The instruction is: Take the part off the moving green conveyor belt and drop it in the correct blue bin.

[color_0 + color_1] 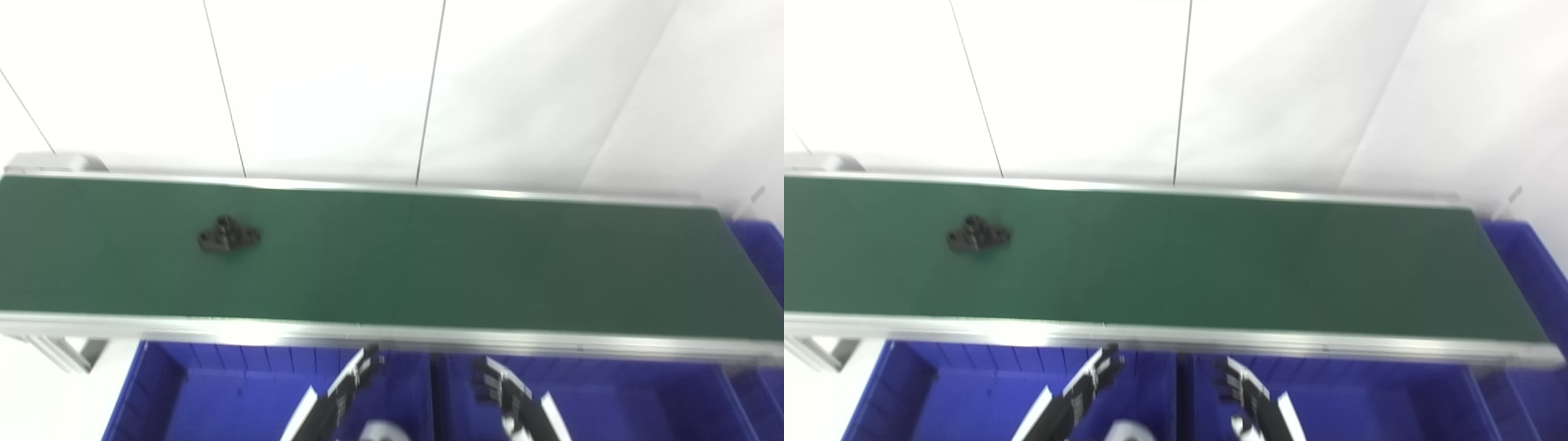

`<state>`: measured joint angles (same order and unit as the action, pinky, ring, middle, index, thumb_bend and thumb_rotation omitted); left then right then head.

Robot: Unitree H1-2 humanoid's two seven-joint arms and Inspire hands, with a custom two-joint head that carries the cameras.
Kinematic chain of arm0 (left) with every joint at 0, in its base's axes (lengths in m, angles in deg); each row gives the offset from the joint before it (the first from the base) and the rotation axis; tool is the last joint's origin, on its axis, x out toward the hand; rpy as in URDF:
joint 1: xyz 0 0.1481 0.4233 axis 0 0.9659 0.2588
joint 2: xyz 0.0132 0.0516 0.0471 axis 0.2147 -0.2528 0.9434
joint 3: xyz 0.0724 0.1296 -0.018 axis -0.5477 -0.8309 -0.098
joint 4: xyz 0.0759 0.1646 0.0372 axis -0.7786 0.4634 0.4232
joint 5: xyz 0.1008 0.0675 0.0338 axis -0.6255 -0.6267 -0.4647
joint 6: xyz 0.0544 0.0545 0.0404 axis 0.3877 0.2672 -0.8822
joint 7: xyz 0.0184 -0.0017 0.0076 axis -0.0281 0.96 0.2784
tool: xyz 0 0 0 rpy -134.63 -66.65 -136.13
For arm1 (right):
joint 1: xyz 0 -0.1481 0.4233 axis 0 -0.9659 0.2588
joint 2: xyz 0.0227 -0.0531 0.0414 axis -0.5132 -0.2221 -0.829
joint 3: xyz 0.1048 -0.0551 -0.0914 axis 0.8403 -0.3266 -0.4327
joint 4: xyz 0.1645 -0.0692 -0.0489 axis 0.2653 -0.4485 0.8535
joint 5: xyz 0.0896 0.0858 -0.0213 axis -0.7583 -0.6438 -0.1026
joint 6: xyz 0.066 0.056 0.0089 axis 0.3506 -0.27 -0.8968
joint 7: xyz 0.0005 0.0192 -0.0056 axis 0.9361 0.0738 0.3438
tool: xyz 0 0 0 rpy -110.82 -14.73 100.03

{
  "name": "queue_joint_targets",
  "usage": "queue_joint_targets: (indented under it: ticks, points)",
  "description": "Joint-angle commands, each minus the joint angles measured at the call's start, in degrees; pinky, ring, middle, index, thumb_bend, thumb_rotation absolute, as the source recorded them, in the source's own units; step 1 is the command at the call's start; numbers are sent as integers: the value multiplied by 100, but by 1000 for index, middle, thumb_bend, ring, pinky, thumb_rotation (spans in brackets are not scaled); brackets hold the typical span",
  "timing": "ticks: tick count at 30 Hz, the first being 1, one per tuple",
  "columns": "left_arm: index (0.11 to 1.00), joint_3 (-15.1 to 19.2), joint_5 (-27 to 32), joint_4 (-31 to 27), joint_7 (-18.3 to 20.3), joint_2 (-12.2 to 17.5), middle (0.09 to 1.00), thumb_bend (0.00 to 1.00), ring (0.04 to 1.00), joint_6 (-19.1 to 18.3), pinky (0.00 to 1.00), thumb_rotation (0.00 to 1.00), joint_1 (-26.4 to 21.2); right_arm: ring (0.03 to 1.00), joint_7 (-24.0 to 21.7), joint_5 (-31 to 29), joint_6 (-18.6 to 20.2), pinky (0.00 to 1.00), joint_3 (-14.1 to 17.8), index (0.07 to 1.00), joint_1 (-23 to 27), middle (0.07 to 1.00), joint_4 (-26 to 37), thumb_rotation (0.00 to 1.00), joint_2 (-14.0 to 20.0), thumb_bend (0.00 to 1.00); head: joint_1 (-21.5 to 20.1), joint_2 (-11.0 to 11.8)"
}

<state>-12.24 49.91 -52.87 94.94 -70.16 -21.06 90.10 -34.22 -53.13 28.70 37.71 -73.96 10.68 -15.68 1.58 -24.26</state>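
A small black part with holes lies on the green conveyor belt, left of the middle; it also shows in the right eye view. My left hand is low at the bottom edge, over the left blue bin, fingers apart and holding nothing. My right hand is beside it over the right blue bin, fingers apart and empty. Both hands are in front of the belt, well below and to the right of the part.
The belt has silver rails along its near edge and far edge. A third blue bin stands past the belt's right end. A white wall rises behind the belt. A grey frame leg stands at the lower left.
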Motion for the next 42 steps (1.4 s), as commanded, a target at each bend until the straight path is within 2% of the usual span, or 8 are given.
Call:
queue_joint_targets:
  ticks: [1, 2, 5, 12, 31, 42]
  points:
    - [948, -46, -80, -18, -104, -98, 915, 1000, 933, 237, 913, 754, -91, 800, 98, -37, -320, 724, 3, 835, 78, 863, 28, 1000, 42, 904, 28, 72]
    - [946, -62, -100, 24, -124, -95, 913, 1000, 932, 240, 907, 758, -108, 797, 108, -41, -320, 719, -4, 833, 100, 860, -15, 1000, 49, 897, 62, 166]
    - [943, -113, -134, 150, -174, -88, 906, 991, 929, 246, 883, 768, -171, 789, 97, -69, -320, 708, 0, 828, 158, 855, -139, 997, 66, 894, 121, 257]
    - [938, -193, -119, 263, -246, -118, 902, 994, 936, 244, 881, 763, -244, 788, 51, -119, -320, 702, 25, 832, 214, 854, -262, 998, 126, 889, 221, 259]
    - [939, -166, -150, 105, -250, -168, 898, 1000, 921, 195, 876, 769, -222, 799, -10, -132, -320, 721, 17, 845, 190, 872, -140, 1000, 164, 894, 241, -117]
    - [943, -158, -46, 67, -189, -163, 911, 1000, 937, 186, 914, 744, -212, 785, 73, -77, -320, 709, -40, 846, 210, 863, -115, 1000, 177, 885, 193, -185]
